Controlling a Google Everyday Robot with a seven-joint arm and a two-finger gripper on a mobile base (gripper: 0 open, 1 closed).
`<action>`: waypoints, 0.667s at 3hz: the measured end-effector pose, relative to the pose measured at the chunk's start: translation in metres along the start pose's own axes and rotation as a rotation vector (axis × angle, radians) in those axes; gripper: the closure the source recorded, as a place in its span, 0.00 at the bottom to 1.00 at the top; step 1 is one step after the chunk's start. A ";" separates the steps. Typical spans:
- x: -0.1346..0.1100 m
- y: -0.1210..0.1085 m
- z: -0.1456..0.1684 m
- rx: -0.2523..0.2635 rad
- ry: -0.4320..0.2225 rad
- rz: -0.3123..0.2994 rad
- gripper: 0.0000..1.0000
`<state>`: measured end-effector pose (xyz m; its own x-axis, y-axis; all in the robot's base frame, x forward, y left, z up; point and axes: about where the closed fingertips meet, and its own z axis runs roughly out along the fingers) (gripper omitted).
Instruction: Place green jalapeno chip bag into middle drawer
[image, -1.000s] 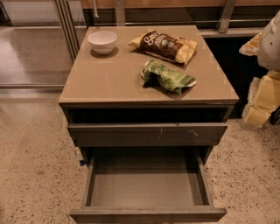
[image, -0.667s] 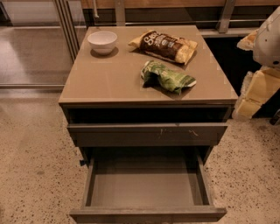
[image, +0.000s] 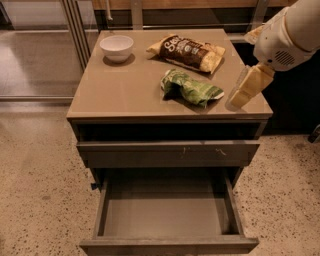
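The green jalapeno chip bag lies crumpled on the cabinet top, right of centre. My gripper hangs at the top's right front corner, just right of the bag and not touching it, pointing down and left. It looks open and holds nothing. The middle drawer is pulled out below at the front, and its smooth grey floor is bare.
A larger brown-and-yellow chip bag lies behind the green one. A white bowl stands at the back left. A shut drawer front with pale scratch marks sits above the open drawer. Speckled floor surrounds the cabinet.
My arm has swung in from the right edge, and the gripper has come left to the cabinet's right front corner beside the green bag. The objects have not moved.
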<state>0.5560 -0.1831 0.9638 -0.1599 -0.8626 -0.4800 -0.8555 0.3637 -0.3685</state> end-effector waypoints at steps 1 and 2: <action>-0.021 -0.012 0.031 0.011 -0.091 0.002 0.00; -0.030 -0.015 0.059 0.028 -0.148 -0.013 0.00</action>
<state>0.6022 -0.1419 0.9370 -0.0730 -0.8069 -0.5861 -0.8428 0.3641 -0.3964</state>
